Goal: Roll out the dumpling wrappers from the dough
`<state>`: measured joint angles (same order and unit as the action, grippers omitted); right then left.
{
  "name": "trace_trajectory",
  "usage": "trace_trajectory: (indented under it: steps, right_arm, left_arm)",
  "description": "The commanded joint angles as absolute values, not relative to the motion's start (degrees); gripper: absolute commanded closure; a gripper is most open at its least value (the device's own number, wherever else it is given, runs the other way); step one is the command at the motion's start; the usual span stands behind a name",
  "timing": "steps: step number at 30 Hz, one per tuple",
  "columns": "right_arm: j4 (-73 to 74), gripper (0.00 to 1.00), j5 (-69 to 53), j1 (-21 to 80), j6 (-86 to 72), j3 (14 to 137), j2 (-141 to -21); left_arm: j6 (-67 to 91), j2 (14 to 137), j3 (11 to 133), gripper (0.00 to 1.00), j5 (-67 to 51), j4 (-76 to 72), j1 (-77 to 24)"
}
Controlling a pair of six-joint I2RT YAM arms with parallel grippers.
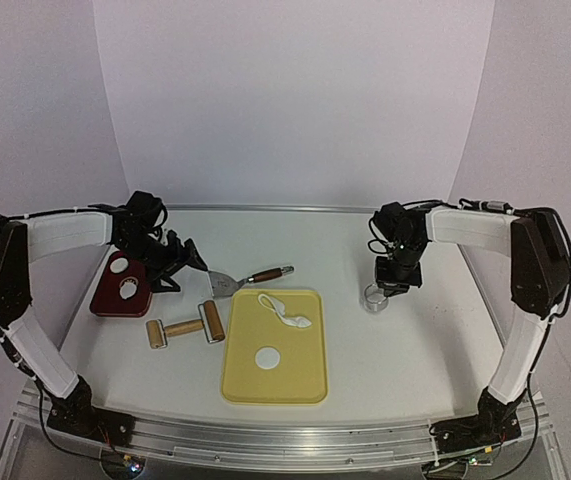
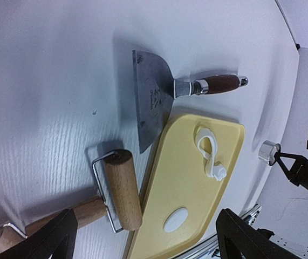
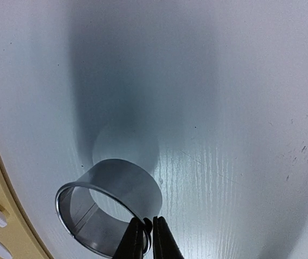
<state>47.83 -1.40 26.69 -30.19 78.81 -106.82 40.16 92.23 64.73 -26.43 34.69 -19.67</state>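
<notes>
Right gripper point(image 3: 148, 237) pinches the metal ring cutter point(image 3: 127, 186) wall. Dumpling wrappers point(image 1: 267, 357) lie flat, round, no long axis. Left gripper point(image 2: 143, 240) wide open, empty.

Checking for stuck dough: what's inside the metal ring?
Only bare table shows inside the metal ring, nothing stuck. The right gripper covers the nearest bit of rim.

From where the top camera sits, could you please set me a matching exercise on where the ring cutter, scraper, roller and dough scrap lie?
Things:
1. ring cutter
2. scraper
3. wooden roller
4. dough scrap

Places:
A. on the yellow board, at its far end
B. beside the board's left edge
C. right of the board
D. along the board's far edge

Pairs: 1-C, 2-D, 3-B, 4-A
</notes>
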Motion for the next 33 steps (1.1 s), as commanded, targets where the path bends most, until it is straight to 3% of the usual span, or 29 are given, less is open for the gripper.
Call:
trace_trajectory:
  steps: [1,11,13,19,24,29,33]
  right_arm:
    - [45.57,0.86,-2.01,26.32,-30.23,77.65,-108.33]
    - [44.91,0.6,-1.06,25.98,-31.17,76.05,-104.9]
    - [44.98,0.54,-0.77,25.95,-31.56,75.53,-102.83]
    - [45.0,0.49,-1.05,25.91,-32.76,74.06,-96.63]
    - [45.0,0.47,-1.46,25.89,-33.4,73.18,-92.47]
    - [44.88,0.44,-3.96,25.91,-32.39,74.16,-89.99]
    - [43.77,0.43,-8.86,25.87,-31.59,75.69,-89.03]
  left_arm:
    - [37.35,100.03,71.04,0.1,-30.72,29.73,-18.58]
    - [36.25,112.75,77.37,0.17,-35.25,24.4,-18.2]
    - [36.9,114.57,77.68,0.24,-36.33,23.32,-18.21]
    - [37.76,117.69,79.07,0.54,-38.74,22.17,-18.25]
    - [38.15,117.1,76.36,0.69,-39.43,19.32,-18.24]
    - [38.57,118.32,74.58,0.98,-40.88,16.0,-18.22]
    - [38.68,114.79,72.76,1.0,-41.38,11.63,-18.24]
